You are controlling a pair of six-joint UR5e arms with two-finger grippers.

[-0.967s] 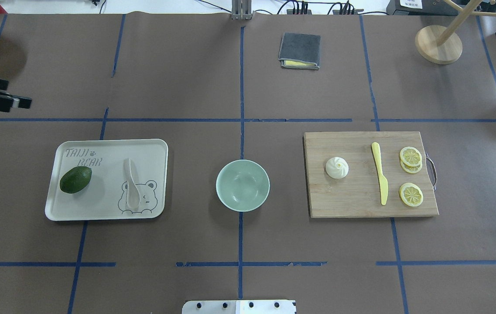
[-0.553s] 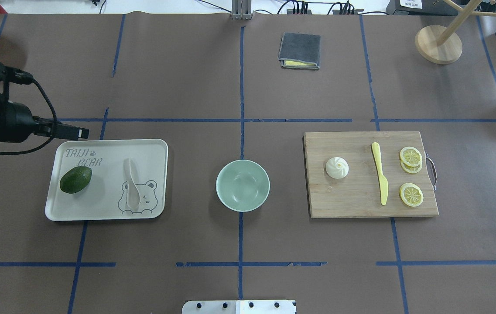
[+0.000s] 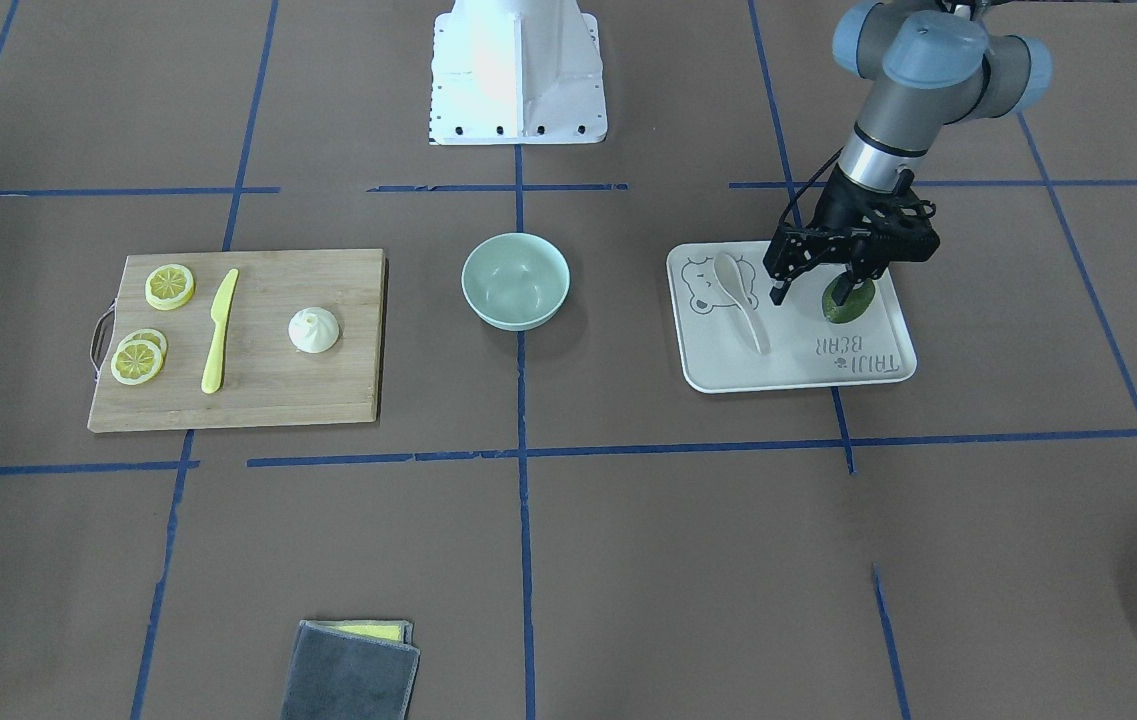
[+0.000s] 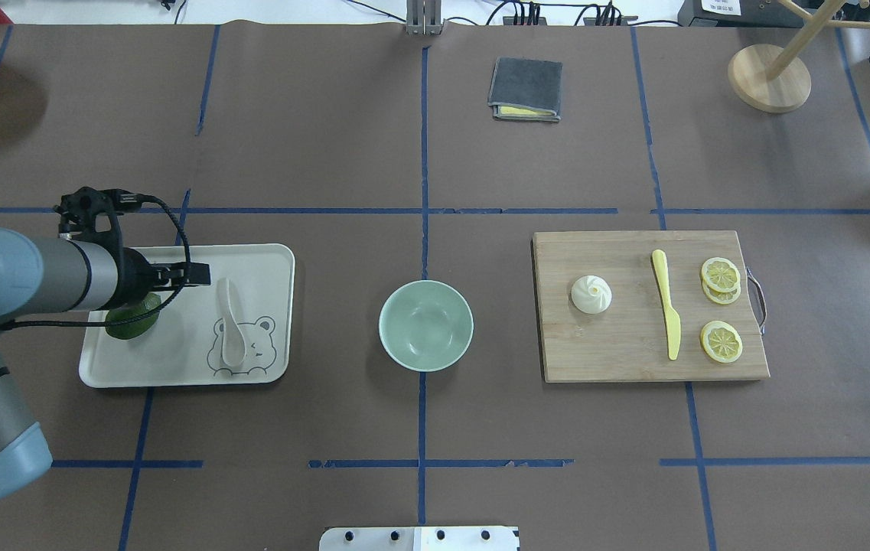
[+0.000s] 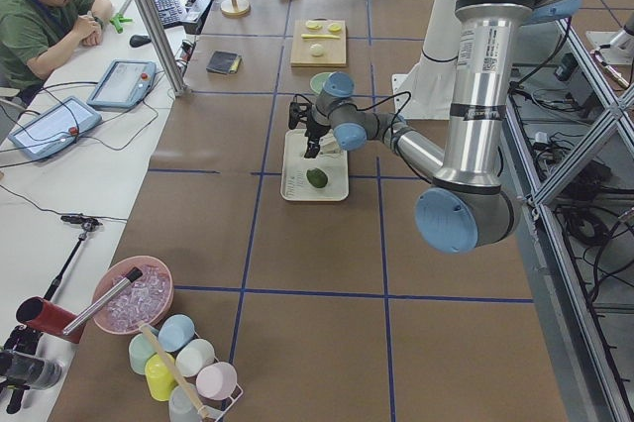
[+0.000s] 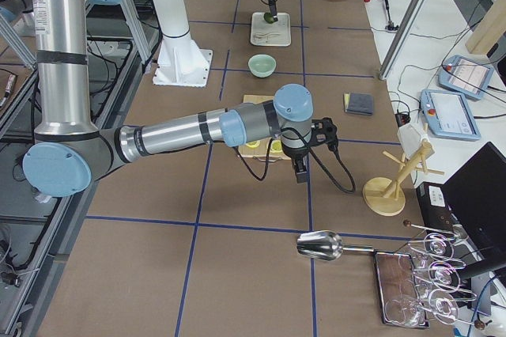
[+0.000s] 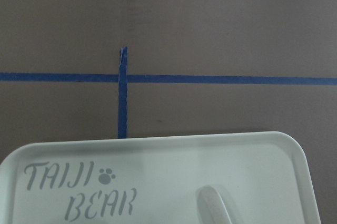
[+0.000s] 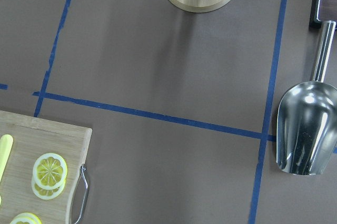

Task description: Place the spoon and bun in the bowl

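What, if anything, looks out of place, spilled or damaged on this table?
Nothing stands out. The bowl stands upright and empty, the spoon lies flat on the bear tray, and the bun sits upright on the cutting board. Nothing is spilled.

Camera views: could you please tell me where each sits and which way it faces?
Front-facing: across the table, facing the robot; left arm, left claw over tray.
Overhead: above the table, looking down; left arm enters left.
Exterior left: table's left end; left arm near.
Exterior right: table's right end; right arm near.
Left wrist: down on the tray's far rim; robot unseen.
Right wrist: down on scoop, lemon slices; robot unseen.
Shared: front-facing and overhead both show the bowl.
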